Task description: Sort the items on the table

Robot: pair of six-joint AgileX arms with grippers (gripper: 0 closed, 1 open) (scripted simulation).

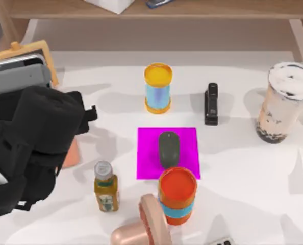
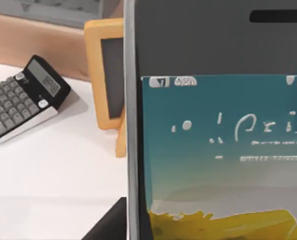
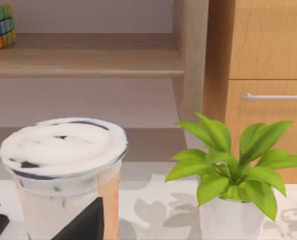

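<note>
The phone (image 2: 218,150) fills the left wrist view close up, its teal and yellow screen upright in front of a yellow-framed stand (image 2: 106,75); in the top view it sits at the worktop's (image 1: 243,194) far left edge, just behind the left arm, and whether the left tool is spread or pinching it I cannot tell. The mouse (image 1: 168,149) lies on the magenta mat (image 1: 184,140) at the middle, and the milk tea cup (image 1: 284,102) stands upright at the far right, its white lid on and dark pearls settled at the bottom. The right wrist view looks at that cup from near, beside a potted plant (image 3: 233,165); the right tool's state I cannot tell either. The step in hand seems to be handling the phone: it is thin and slick, so the grip should sit on its long edges and the lift should go straight, clear of the stand. Around the mat stand an orange-lidded can (image 1: 177,195), a yellow-lidded can (image 1: 157,88), a small bottle (image 1: 105,186) and a black stapler (image 1: 211,104); a calculator (image 2: 21,97) lies near the stand.
</note>
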